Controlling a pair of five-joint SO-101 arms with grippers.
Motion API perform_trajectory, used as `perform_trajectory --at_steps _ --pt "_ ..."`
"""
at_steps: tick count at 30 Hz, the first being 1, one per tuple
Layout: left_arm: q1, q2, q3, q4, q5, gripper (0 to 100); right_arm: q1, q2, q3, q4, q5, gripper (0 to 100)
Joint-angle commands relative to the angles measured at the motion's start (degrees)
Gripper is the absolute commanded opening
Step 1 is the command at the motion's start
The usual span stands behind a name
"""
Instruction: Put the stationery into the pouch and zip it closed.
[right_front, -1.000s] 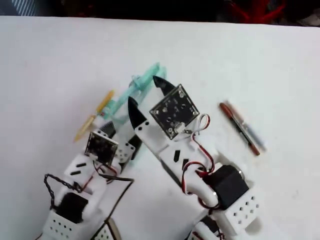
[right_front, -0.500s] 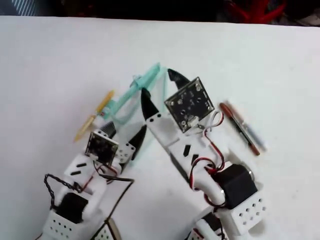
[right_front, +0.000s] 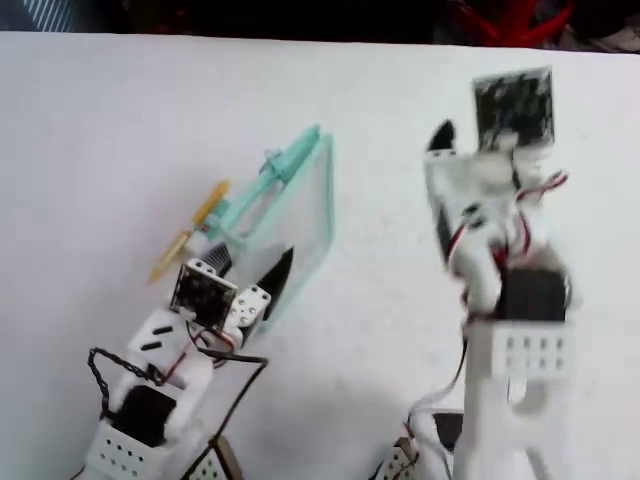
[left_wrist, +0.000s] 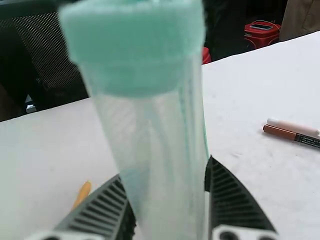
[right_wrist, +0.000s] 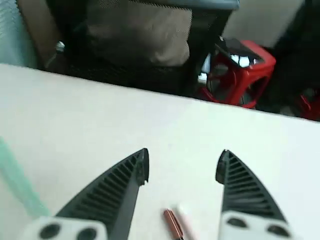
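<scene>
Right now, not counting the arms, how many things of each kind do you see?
pouch: 1
pens: 3 (yellow pen, brown pen, white pen)
total: 4

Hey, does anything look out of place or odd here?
Nothing damaged or spilled. The pouch is clamped in the left hand, while the yellow pen lies outside it on the table.
</scene>
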Motion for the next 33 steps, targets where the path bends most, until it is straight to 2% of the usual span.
perform_trajectory --at_steps 1,7,13,25,33 --pt "-0.5 -0.4 -0.4 -0.7 0.1 19 4.4 9.3 -7.3 4.1 4.7 21.2" --pt "-0.2 -0.4 -0.4 -0.7 0.0 19 9.3 23.3 -15.4 11.9 16.1 21.2" --pt "-0.2 -0.4 -0.4 -0.8 0.0 19 10.8 34.7 -16.7 12.3 26.2 21.1" --pt "-0.4 -0.4 -0.4 -0.7 0.0 19 11.7 47.1 -17.5 11.9 28.9 21.1" --pt "-0.1 -0.4 0.6 -1.1 0.0 19 13.4 59.6 -27.1 12.4 31.9 21.1"
